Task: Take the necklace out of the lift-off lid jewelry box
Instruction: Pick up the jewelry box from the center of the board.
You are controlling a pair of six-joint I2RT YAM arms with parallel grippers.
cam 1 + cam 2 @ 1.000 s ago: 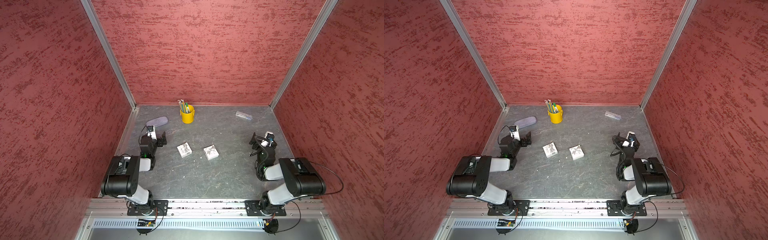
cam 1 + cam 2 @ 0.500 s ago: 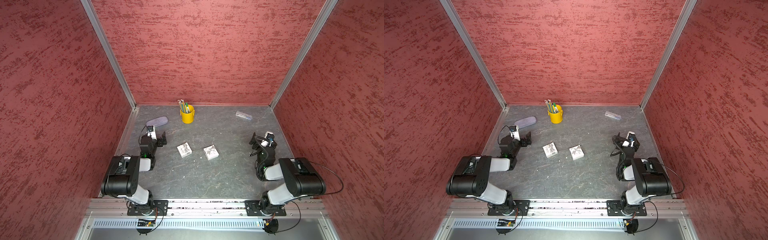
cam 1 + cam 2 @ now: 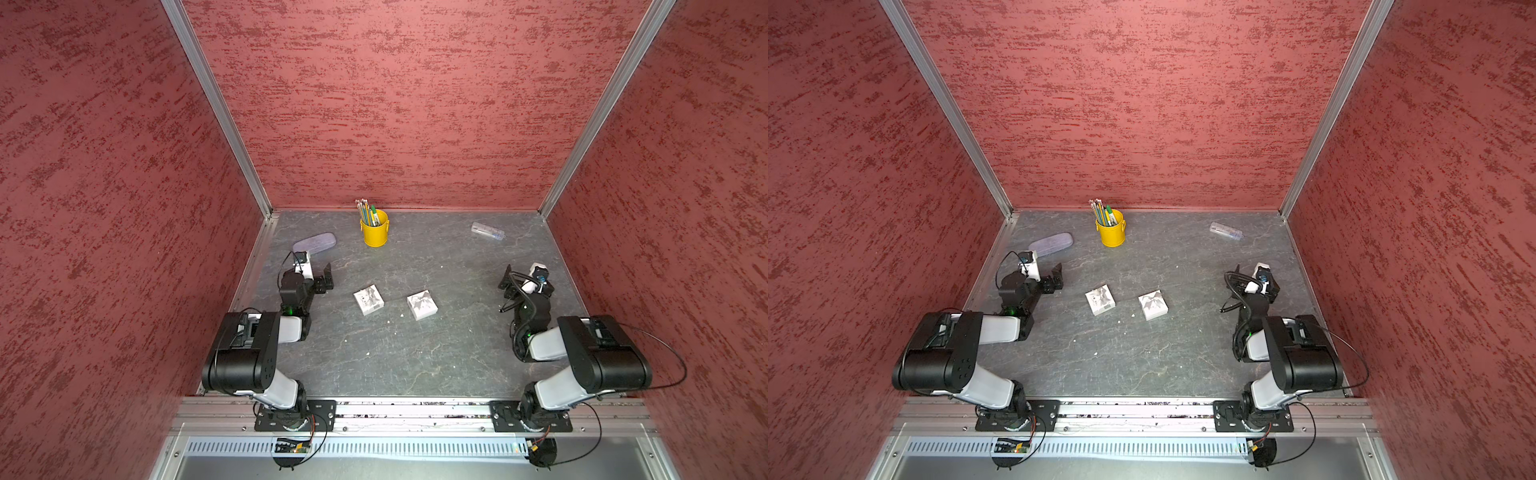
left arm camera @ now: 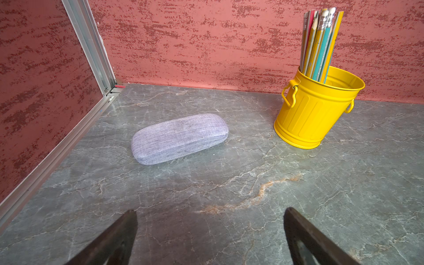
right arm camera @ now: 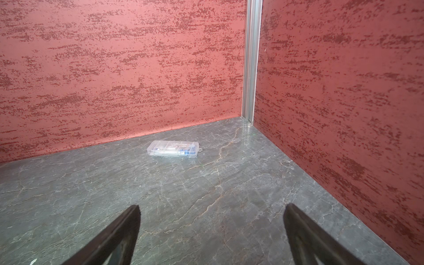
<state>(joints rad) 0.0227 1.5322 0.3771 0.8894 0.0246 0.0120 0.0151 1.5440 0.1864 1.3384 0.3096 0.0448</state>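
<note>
Two small white square boxes with a grey bow print lie mid-table in both top views, one (image 3: 368,300) to the left of the other (image 3: 422,305). Both are closed, and I cannot tell which is the lift-off lid jewelry box. The necklace is hidden. My left gripper (image 3: 313,271) rests low at the table's left side, left of the boxes and well apart from them. It is open and empty, with bare table between its fingers (image 4: 128,227). My right gripper (image 3: 524,279) sits at the right side, also open and empty (image 5: 211,212).
A yellow bucket of pencils (image 3: 375,228) stands at the back centre. A grey fabric glasses case (image 4: 180,137) lies just beyond the left gripper. A clear plastic case (image 5: 173,148) lies at the back right. Red walls close three sides.
</note>
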